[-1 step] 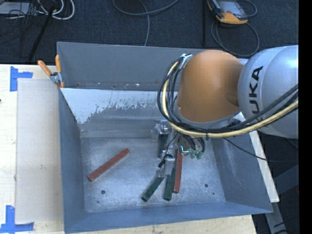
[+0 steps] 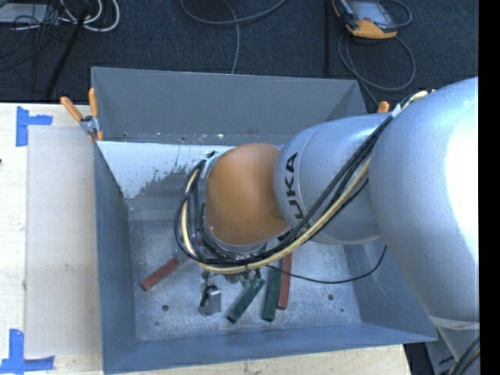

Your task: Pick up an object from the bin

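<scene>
Hangs low over the front middle of the grey bin (image 2: 234, 351), gripper (image 2: 209, 298) close to the floor, presumably for a pick; spread or pressed together, cannot tell, nothing seen pinched. Stands just beside a dark green stick (image 2: 244, 301), a second green stick (image 2: 271, 297) and a red-brown stick (image 2: 285, 281), all loose and flat, a reddish slat (image 2: 160, 274) apart on the other side. Reads "KUKA" (image 2: 291, 180) farther back, past the orange wrist cover (image 2: 238, 194).

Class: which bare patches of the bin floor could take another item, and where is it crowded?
Bare floor lies between the reddish stick and the bin's right wall, and left of the brown stick. Crowded: the middle front, where green sticks and a small grey metal piece sit by the wrist.
</scene>
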{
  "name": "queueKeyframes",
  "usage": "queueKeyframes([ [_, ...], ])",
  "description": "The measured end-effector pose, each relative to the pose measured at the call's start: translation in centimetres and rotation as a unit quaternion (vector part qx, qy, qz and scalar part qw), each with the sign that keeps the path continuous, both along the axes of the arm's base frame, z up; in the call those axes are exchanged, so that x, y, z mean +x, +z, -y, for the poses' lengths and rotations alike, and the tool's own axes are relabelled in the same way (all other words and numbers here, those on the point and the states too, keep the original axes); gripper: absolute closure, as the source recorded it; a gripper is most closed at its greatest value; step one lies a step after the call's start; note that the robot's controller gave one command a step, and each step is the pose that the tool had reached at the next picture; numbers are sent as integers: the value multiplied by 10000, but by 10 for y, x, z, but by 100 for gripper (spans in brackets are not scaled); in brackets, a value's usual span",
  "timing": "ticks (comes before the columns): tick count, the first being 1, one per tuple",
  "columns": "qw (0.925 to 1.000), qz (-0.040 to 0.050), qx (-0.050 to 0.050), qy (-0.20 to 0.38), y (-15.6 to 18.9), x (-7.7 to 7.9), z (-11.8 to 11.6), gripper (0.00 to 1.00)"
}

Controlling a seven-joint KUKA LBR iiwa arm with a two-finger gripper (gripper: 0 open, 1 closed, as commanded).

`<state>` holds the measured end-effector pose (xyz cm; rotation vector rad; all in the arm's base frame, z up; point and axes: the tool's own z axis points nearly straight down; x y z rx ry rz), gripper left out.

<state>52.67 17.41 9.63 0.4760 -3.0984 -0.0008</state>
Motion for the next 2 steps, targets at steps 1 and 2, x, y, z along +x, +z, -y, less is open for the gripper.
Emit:
queueKeyframes([
  [1, 9970, 37, 16, 768, -28, 67, -61, 0],
  [2, 9973, 35, 10, 740, -27, 68, -59, 100],
])
